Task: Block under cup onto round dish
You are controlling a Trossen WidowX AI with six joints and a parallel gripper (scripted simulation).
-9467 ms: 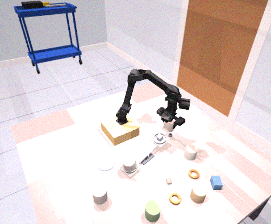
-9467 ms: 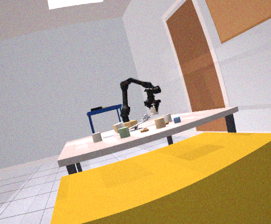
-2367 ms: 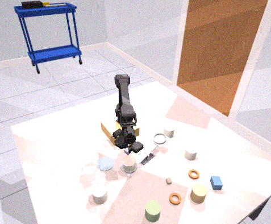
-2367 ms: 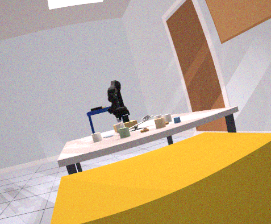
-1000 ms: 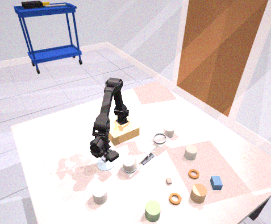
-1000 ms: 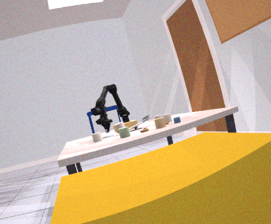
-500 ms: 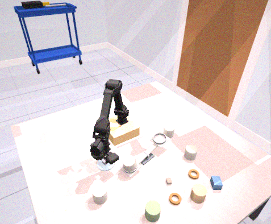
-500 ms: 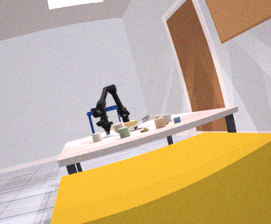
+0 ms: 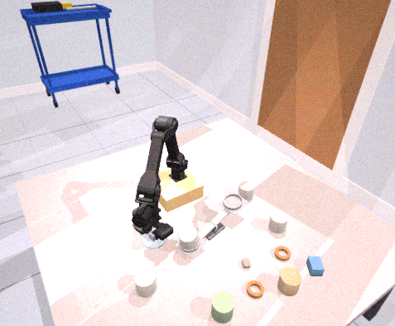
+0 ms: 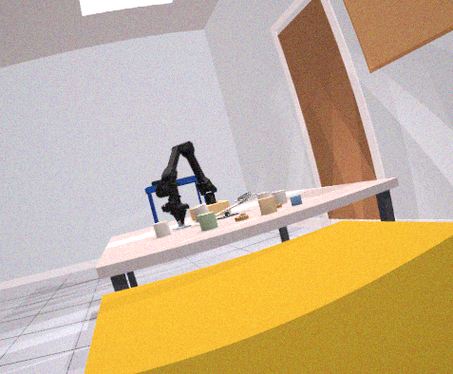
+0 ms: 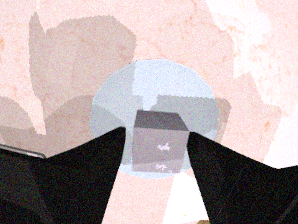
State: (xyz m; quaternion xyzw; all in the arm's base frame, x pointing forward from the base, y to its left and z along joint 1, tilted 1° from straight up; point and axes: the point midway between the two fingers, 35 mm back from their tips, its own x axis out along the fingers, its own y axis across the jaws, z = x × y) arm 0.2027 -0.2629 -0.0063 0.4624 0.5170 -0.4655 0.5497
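Note:
My gripper point(image 9: 154, 234) point(image 10: 180, 225) point(image 11: 156, 135) points down over the round pale-blue dish point(image 9: 157, 245) point(image 11: 160, 75). Its fingers are open around a grey block point(image 11: 159, 150), with a narrow gap on the left side. The block is over the dish; whether it rests flat on it is hard to tell. The balance point(image 9: 215, 232) is tilted, with its near end low. A white cup point(image 9: 188, 239) stands on that low end, just right of the dish. The raised far end is an empty ring holder point(image 9: 233, 202). No cup shows above the dish.
Other whitish cups stand at the far side point(image 9: 246, 191), at the right point(image 9: 278, 223) and near the front left point(image 9: 146, 284). A green cylinder point(image 9: 222, 307), a tan cylinder point(image 9: 289, 281), a blue block point(image 9: 315, 266) and two orange rings point(image 9: 255, 295) lie towards the front right.

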